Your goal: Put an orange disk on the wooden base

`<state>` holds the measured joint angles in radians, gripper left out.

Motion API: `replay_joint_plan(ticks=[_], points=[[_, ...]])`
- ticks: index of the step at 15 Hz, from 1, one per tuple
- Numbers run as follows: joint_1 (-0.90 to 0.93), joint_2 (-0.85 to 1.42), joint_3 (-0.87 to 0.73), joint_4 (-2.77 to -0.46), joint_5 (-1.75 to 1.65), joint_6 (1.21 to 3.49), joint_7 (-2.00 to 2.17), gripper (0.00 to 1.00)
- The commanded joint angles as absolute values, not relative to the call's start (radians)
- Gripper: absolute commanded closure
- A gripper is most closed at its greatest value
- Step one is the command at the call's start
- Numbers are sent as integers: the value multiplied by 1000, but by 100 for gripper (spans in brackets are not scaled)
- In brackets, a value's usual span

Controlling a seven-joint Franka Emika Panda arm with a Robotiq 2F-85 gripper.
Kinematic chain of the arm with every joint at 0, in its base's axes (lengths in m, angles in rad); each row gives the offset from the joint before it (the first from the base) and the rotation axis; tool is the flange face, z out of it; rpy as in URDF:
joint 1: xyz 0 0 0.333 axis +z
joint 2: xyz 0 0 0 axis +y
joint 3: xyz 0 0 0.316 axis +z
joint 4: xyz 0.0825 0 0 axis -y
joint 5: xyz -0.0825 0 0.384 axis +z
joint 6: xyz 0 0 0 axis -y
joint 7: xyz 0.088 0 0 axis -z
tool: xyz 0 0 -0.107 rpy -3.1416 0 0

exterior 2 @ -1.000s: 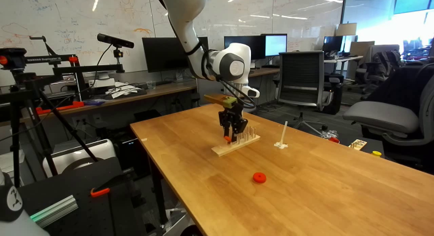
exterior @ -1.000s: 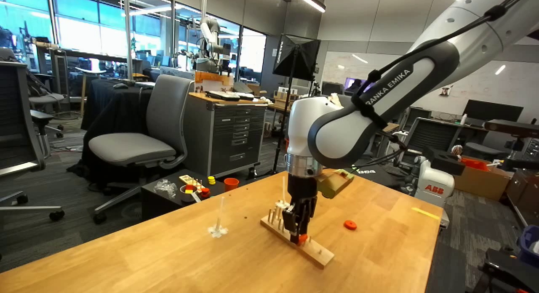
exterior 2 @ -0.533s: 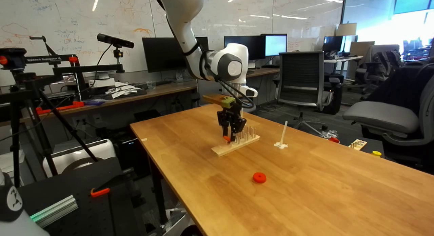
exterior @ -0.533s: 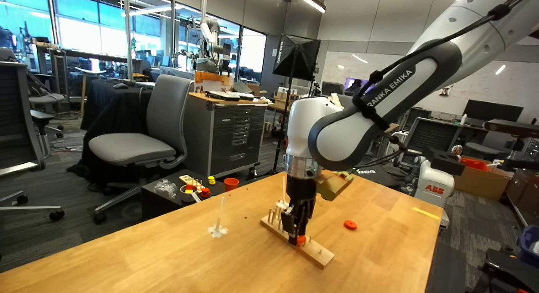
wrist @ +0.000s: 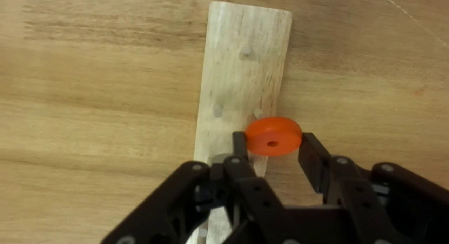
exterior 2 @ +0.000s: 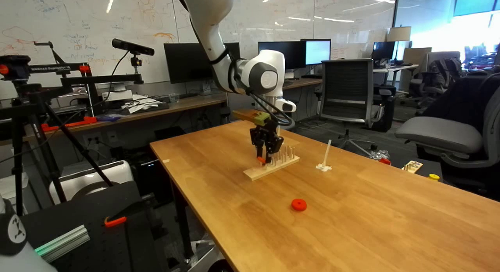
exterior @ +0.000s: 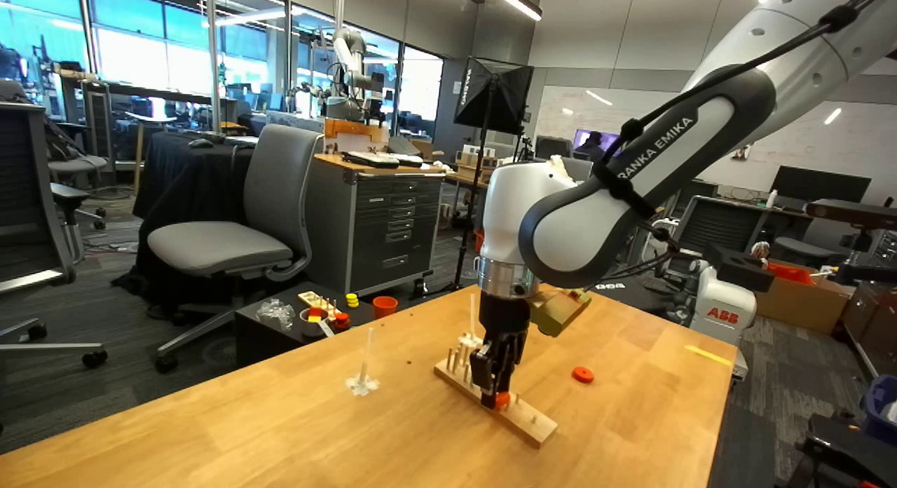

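Observation:
My gripper (wrist: 274, 136) is shut on an orange disk (wrist: 273, 133), one finger pad on each side of its rim. The disk has a small centre hole and looks tilted. In the wrist view it overlaps the right edge of the wooden base (wrist: 242, 30), just below a short peg (wrist: 258, 113). I cannot tell whether it touches the base or a peg. Both exterior views show the disk (exterior: 502, 401) (exterior 2: 261, 159) low at the middle of the pegged base (exterior: 530, 423) (exterior 2: 256, 173). A second orange disk (exterior: 583, 374) (exterior 2: 299, 204) lies flat on the table.
A thin upright stick (exterior: 364, 362) (exterior 2: 325, 156) is fixed to the table, and another (exterior: 472, 316) stands behind the base. Several taller pegs (exterior 2: 288, 151) rise from the base close to the gripper. A low black side table holds an orange cup (exterior: 385, 306) and yellow disks (exterior: 352, 301).
My gripper and the held disk have shifted only slightly over the base and sit a touch lower. The disk stays between the fingers. The disk on the table has not moved.

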<state>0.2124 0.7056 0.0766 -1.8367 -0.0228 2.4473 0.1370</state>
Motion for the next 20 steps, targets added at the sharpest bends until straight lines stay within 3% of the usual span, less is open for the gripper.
replay_joint_plan(ticks=[1, 20], points=[[203, 667, 75, -1897, -26, 2493, 124, 82], [196, 544, 86, -2130, -40, 2708, 80, 82]])
